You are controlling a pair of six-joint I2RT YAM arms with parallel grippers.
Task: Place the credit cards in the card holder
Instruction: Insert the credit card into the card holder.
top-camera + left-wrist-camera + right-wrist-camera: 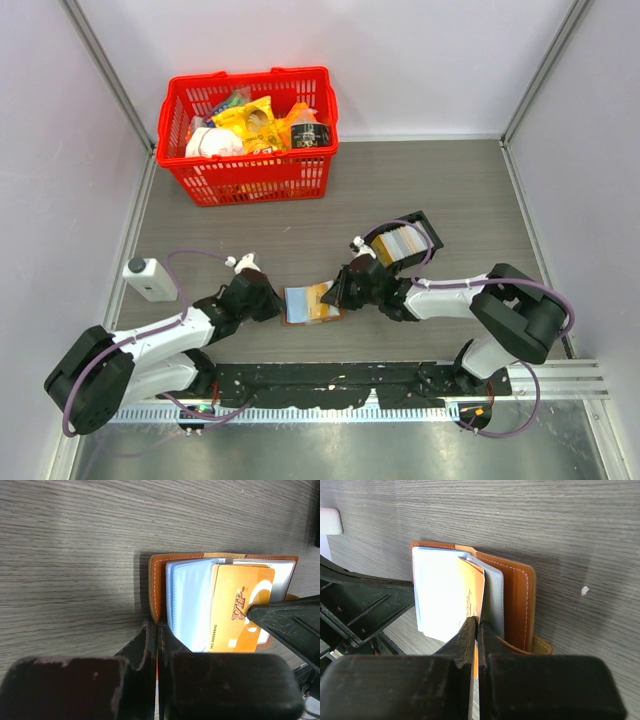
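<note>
The brown leather card holder (305, 305) lies open on the table between both arms, its clear sleeves fanned up. My left gripper (272, 300) is shut on the holder's left cover edge (157, 587), seen in the left wrist view (159, 630). My right gripper (338, 290) is shut on a yellow-orange credit card (471, 592). The card stands partly among the sleeves, and its "VIP" face shows in the left wrist view (239, 609). In the right wrist view the right gripper (478, 625) pinches the card's near edge beside the brown cover (517, 597). More credit cards (400, 243) sit in a black tray.
The black open-top tray (436, 236) stands just behind the right gripper. A red basket (250, 180) of groceries is at the back left. A white bottle with a dark cap stands at the left edge. Grey walls enclose the table on three sides.
</note>
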